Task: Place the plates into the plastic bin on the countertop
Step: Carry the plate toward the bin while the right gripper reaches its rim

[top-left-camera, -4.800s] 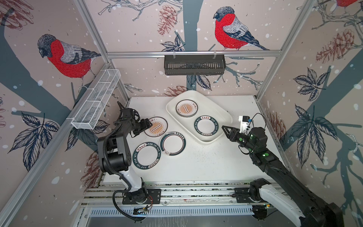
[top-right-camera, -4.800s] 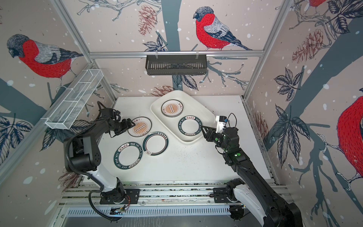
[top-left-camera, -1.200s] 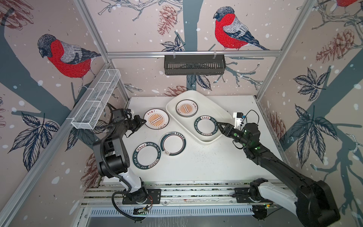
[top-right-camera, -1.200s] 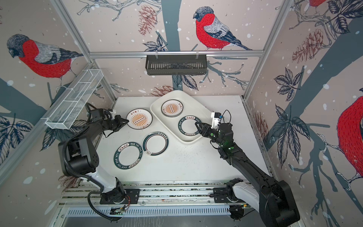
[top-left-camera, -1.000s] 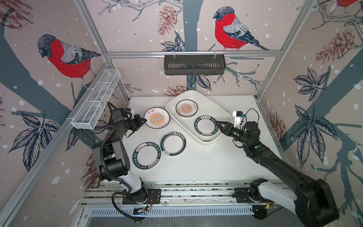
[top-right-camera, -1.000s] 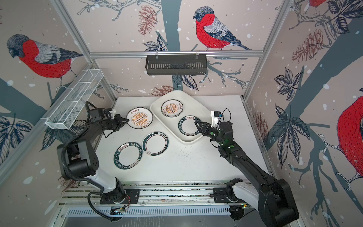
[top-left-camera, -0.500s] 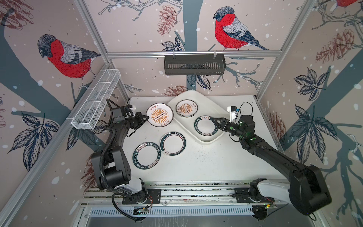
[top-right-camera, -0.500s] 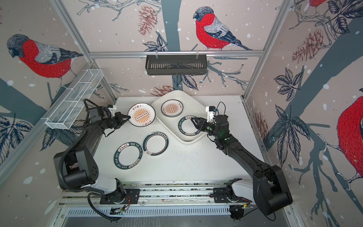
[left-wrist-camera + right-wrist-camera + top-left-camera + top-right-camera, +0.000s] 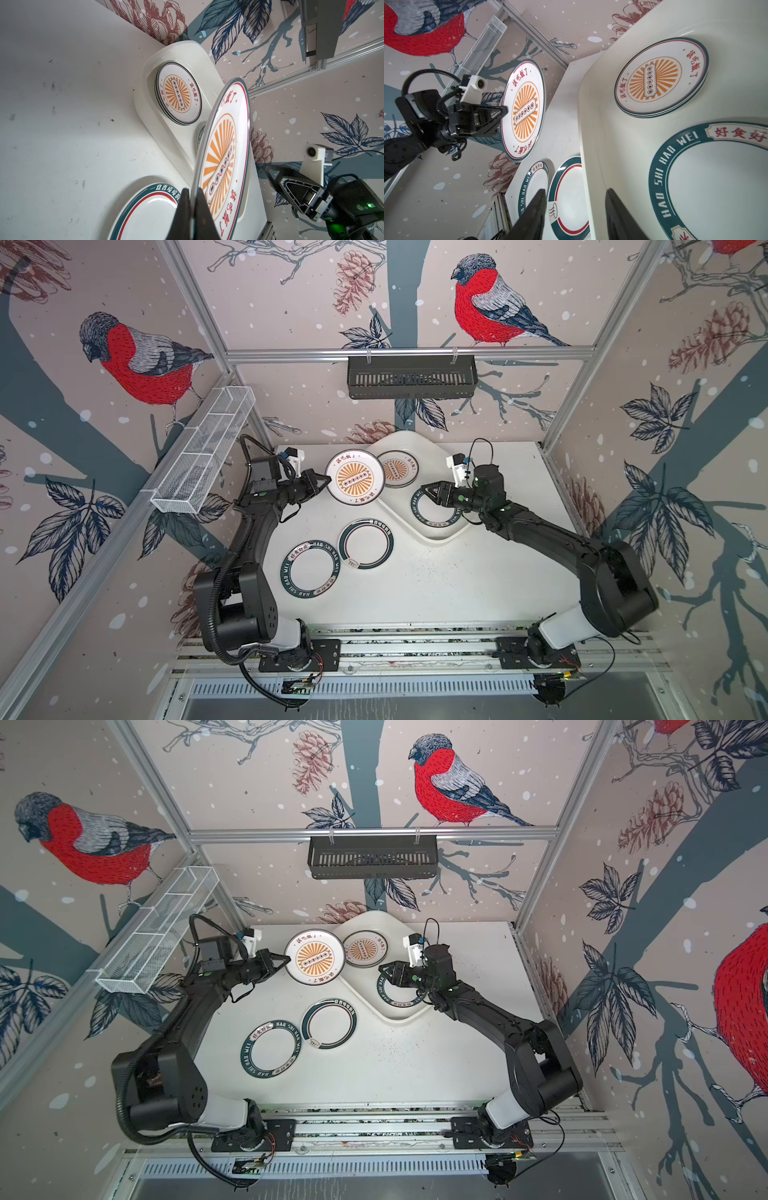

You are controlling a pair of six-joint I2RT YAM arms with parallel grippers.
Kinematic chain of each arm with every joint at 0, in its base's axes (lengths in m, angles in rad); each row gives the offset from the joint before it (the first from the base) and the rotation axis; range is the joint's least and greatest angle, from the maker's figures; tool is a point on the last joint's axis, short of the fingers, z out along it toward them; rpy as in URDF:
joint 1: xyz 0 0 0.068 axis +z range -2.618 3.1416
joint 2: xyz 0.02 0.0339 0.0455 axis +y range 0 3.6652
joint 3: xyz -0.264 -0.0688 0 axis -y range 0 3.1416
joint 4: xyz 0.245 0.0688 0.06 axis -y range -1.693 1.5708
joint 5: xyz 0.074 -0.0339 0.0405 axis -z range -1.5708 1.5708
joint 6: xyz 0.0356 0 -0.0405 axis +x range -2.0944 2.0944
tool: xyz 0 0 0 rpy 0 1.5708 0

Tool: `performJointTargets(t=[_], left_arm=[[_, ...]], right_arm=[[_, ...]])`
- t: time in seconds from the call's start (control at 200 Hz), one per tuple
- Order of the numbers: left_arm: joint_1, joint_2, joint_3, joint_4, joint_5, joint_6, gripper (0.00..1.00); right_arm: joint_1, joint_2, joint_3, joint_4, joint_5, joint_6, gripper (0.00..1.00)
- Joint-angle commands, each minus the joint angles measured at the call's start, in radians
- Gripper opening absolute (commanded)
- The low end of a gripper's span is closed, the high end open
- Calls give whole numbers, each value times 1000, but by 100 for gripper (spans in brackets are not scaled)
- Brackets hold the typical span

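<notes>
My left gripper (image 9: pixel 328 480) (image 9: pixel 288 959) (image 9: pixel 192 192) is shut on the rim of an orange sunburst plate (image 9: pixel 354 477) (image 9: pixel 314 957) (image 9: pixel 224 158) (image 9: pixel 523 110). It holds the plate tilted in the air beside the plastic bin's (image 9: pixel 440 537) (image 9: pixel 400 1017) (image 9: pixel 593 124) left rim. In the bin lie a stack of sunburst plates (image 9: pixel 397 469) (image 9: pixel 178 93) (image 9: pixel 660 76) and a teal lettered plate (image 9: pixel 436 524) (image 9: pixel 658 176). My right gripper (image 9: pixel 424 492) (image 9: pixel 382 971) (image 9: pixel 575 192) hangs open and empty over that teal plate. Two teal-rimmed plates (image 9: pixel 311 569) (image 9: pixel 366 543) lie on the countertop (image 9: pixel 457 580).
A black slotted basket (image 9: pixel 411 381) hangs on the back rail. A white wire mesh basket (image 9: pixel 203 456) runs along the left wall, close behind my left arm. Aluminium framing edges the table on all sides.
My left gripper has carried the sunburst plate higher and to the right, toward the bin. My right gripper has moved left, in over the teal plate in the bin.
</notes>
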Motion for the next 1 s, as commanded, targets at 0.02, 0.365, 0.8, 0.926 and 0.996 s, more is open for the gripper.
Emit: performJointTargets(t=[0.02,0.365,0.8,0.926,0.996], left_arm=[[-31,-8,21,31,24,31,0],[-102,45,60,35,85,51,0],[-138,65,69,43,127,61,0],[-147,63,67,47,139,67,0],[-154,61,66,45,136,72,0]], right_arm=[[23,52,44,48,11,-14,49],[67,144,139,70,9,0,50],[73,190,180,61,-1,2,42],[71,197,167,99,-22,25,33],[69,196,153,132,-38,45,28]])
